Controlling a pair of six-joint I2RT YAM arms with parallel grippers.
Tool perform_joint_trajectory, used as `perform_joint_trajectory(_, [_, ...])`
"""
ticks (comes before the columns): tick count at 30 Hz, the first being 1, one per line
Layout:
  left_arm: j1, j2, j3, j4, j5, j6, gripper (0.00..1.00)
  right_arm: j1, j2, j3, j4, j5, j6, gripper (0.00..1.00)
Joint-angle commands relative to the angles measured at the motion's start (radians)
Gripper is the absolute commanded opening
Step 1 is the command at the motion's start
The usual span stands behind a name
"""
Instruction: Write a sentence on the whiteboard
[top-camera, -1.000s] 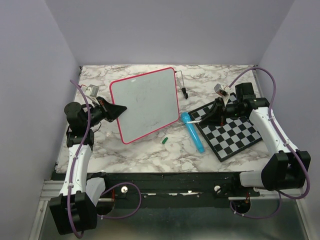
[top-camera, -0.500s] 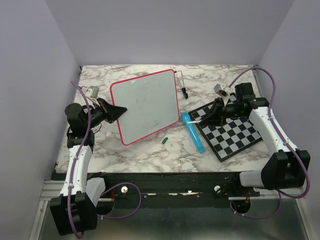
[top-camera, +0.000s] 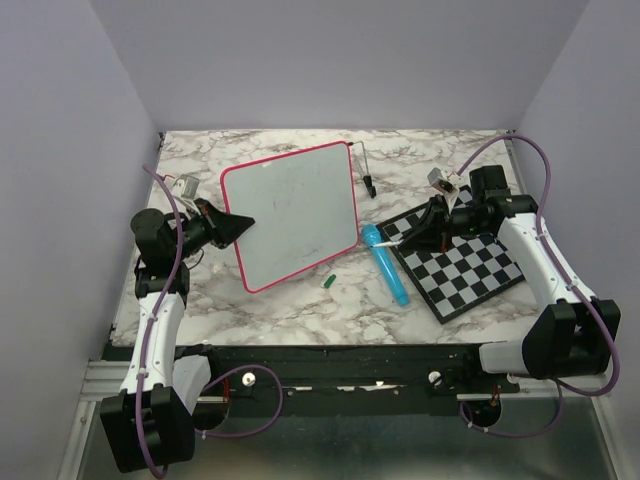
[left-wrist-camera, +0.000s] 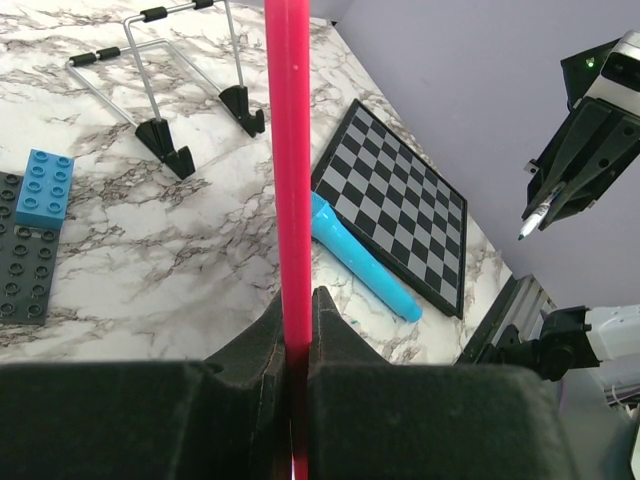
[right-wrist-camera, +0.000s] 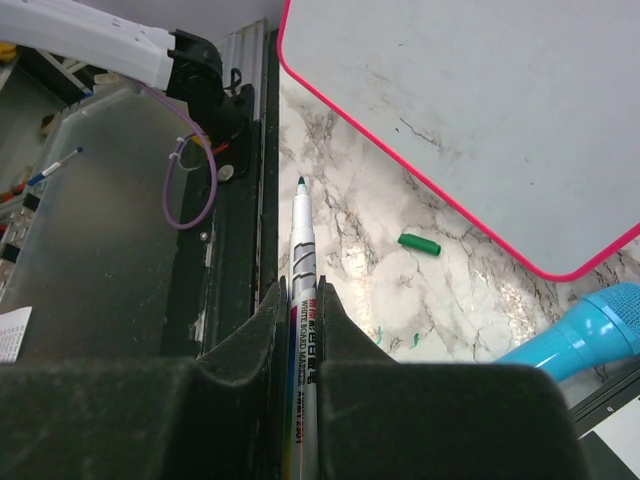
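Observation:
The whiteboard (top-camera: 292, 212), white with a pink-red frame, is held tilted above the marble table. My left gripper (top-camera: 240, 222) is shut on its left edge. In the left wrist view the frame (left-wrist-camera: 289, 150) runs edge-on, straight up out of the closed left gripper (left-wrist-camera: 297, 297). My right gripper (top-camera: 430, 228) hovers over the checkered board, to the whiteboard's right, shut on an uncapped silver whiteboard marker (right-wrist-camera: 303, 260) with a green tip. The whiteboard (right-wrist-camera: 480, 100) shows only faint thin strokes. I cannot make out the sentence.
A green marker cap (top-camera: 327, 282) lies on the table below the board. A teal cylinder (top-camera: 386, 263) lies beside the chessboard (top-camera: 470, 270). A wire stand (left-wrist-camera: 190, 95) stands at the back. A blue brick (left-wrist-camera: 48, 186) sits on a dark baseplate (left-wrist-camera: 18, 270).
The left arm has shifted a little and the whiteboard's tilt has changed slightly with it. The right arm and marker have not moved.

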Motion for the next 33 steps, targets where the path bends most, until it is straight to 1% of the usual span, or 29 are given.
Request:
perform_joint_trajectory(1, [0.004,-0.038,0.003,0.114,0.007,-0.014,0.00,-0.007,0.015,0.032,-0.021,-0.036,-0.020,0.01])
perform_joint_trajectory(33, [-0.004,-0.032,-0.037,0.140,0.004,-0.011,0.00,0.002,0.033,0.034,-0.027,-0.031,-0.028,0.01])
